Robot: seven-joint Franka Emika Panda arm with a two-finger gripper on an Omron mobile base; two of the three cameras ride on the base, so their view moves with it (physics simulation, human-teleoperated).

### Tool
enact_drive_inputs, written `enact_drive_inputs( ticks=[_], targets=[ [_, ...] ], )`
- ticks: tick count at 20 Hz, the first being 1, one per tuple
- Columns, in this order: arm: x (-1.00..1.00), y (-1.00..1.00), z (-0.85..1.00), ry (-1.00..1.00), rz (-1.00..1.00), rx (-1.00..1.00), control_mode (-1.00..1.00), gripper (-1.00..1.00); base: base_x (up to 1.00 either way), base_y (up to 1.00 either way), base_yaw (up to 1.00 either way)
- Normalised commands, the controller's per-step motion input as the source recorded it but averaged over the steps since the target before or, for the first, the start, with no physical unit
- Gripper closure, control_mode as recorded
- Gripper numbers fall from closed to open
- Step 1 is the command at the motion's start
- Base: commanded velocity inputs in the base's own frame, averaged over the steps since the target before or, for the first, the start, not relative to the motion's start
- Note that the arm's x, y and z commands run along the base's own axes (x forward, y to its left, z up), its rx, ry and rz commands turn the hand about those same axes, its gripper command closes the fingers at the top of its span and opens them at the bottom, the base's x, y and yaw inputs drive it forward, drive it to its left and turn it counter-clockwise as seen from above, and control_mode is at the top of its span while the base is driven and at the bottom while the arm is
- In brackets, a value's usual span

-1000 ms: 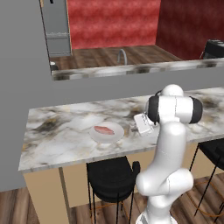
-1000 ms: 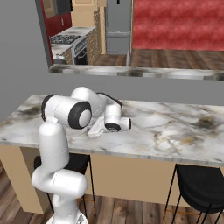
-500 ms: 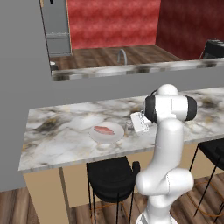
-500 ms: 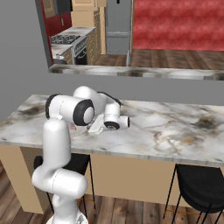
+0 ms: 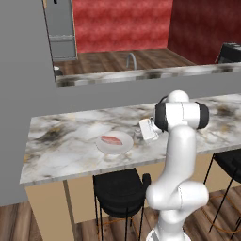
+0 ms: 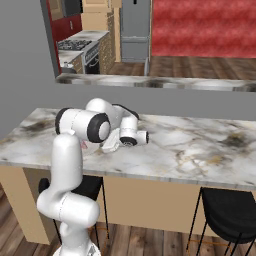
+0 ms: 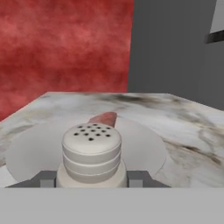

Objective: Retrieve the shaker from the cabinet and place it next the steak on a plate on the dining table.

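The shaker (image 7: 92,151), a small off-white cylinder with a perforated white cap, sits between my dark fingertips (image 7: 48,178) in the hand view. My gripper (image 7: 92,179) is shut on it, low over the near edge of the white plate (image 7: 144,148). The pinkish-red steak (image 7: 103,118) lies on the plate just beyond the shaker. From the left base view, the plate (image 5: 123,147) with the steak (image 5: 111,140) rests on the marble dining table (image 5: 61,150), and my gripper (image 5: 137,136) reaches in from its right side. The cabinet is out of view.
Black stools (image 5: 120,183) (image 6: 227,205) stand under the table's front edge. Behind the table runs a grey ledge with a curved faucet (image 5: 130,60). A stove (image 6: 75,45) stands in the kitchen beyond. The marble top (image 6: 190,145) stretches to the right of my hand.
My hand has eased a little closer to the plate with the shaker still in its grip. The plate and steak have not moved.
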Motion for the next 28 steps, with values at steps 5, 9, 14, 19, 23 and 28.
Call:
enact_drive_inputs(
  ticks=[5, 9, 14, 19, 23, 28],
  targets=[
    [0.16, 0.00, -0.20, -0.04, 0.00, 0.00, -1.00, 1.00, 0.00, 0.00, 0.00],
    [0.08, 0.00, -0.31, -0.01, 0.00, 0.00, -1.00, -1.00, 0.00, 0.00, 0.00],
    [0.00, -0.07, -0.14, -0.03, 0.00, 0.00, -1.00, -1.00, 0.00, 0.00, 0.00],
    [0.00, -0.23, 0.00, 0.00, 0.00, 0.00, -1.00, -1.00, 0.00, 0.00, 0.00],
    [-0.01, -0.34, 0.00, 0.00, 0.00, 0.00, -1.00, -1.00, 0.00, 0.00, 0.00],
    [-0.09, -0.35, 0.00, 0.00, 0.00, 0.00, -1.00, -1.00, 0.00, 0.00, 0.00]
  ],
)
